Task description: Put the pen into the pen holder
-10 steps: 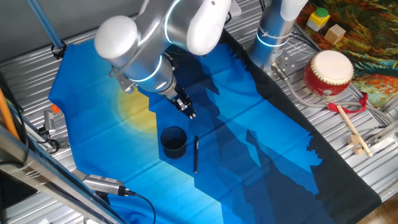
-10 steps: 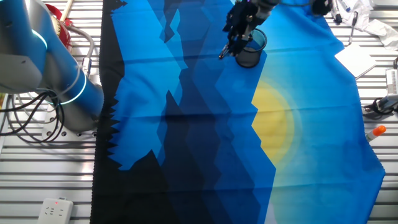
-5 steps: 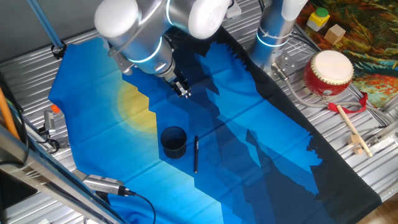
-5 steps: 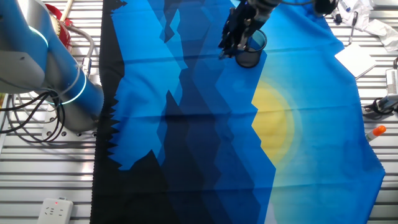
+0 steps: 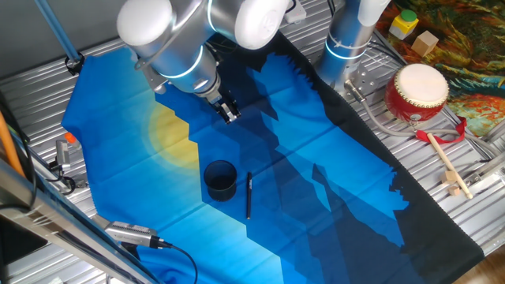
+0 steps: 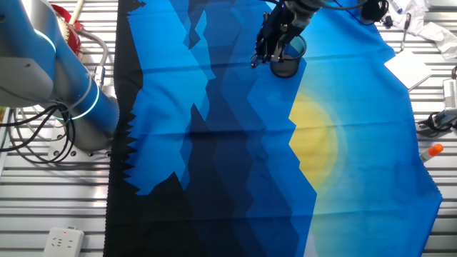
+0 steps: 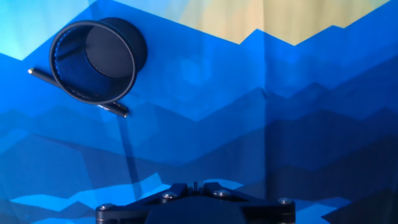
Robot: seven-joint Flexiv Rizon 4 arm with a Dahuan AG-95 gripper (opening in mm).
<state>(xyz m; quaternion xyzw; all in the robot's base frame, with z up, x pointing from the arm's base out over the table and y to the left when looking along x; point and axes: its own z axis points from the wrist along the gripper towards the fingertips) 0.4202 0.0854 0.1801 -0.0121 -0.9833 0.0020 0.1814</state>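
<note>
We see the small dark two-finger claw (image 5: 230, 115) hanging above the smooth blue mountain-print cloth (image 5: 316, 189) on the ribbed metal worktop (image 5: 442, 237); we cannot tell whether its fingers are parted or together. Nearer the camera than the claw stands the dark mesh cylindrical pen holder (image 5: 220, 179), round-rimmed, with the thin straight black pen (image 5: 248, 196) lying flat just beside it.

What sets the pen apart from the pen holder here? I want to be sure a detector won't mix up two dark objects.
The pen is a thin straight stick lying flat on the cloth; the pen holder is a wide round cup standing upright. The pen holder is open-topped and empty inside; the pen looks solid. Both are dark and lie close together, away from the gripper.
</note>
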